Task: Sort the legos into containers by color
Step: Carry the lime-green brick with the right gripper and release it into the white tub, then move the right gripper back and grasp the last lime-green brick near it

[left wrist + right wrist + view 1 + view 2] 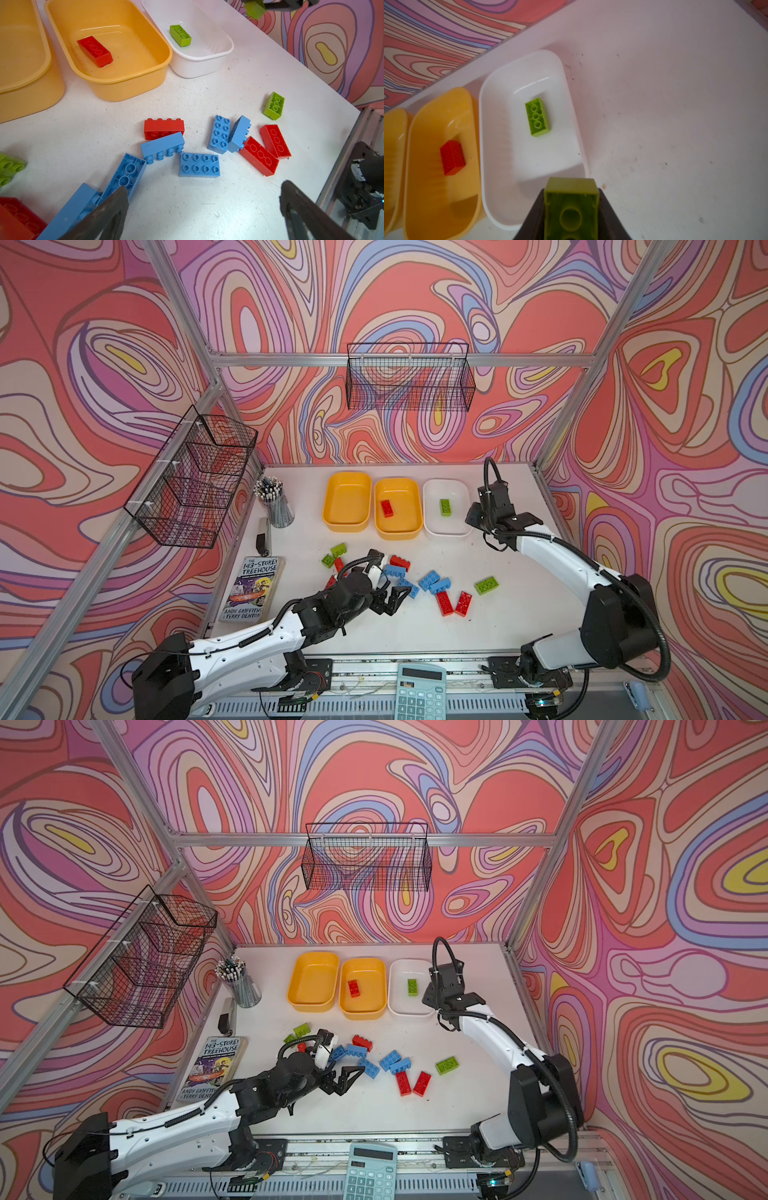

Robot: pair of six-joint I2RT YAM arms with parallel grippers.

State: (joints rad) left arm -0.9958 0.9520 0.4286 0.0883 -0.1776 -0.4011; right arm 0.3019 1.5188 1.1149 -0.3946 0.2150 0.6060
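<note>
1. Lime-green plastic fills the right claw [571, 220]: its jaws are closed narrow on the long sides of the held green brick [571, 187], whose hollow underside faces the wrist camera.
2. Just ahead of and below that claw sits the white tray [500, 166], with one green brick [537, 117] lying flat inside. The held brick's far end overlaps the tray's near rim in the wrist view. In a top view the right claw [478, 516] hangs at the tray's outer edge, not over its middle.
3. Beyond the white tray from this claw, the middle yellow tray [436, 207] holds a single red brick [452, 158]. Farther still is the empty yellow tray [347, 502].
4. Step in hand, as I read it: carrying green to the white tray, with the release not yet made.
5. The next move calls for a short advance until the brick is well inside the rim, then opening the jaws. Released too soon, it could strike the rim and tumble onto the worktop [675, 104].
6. The left claw [203, 207] is spread wide and empty. A blue brick [199, 165], studs up, lies just ahead of the gap between its fingers, with other loose bricks crowded around it. That is probably its pick, bound for the empty tray.
</note>
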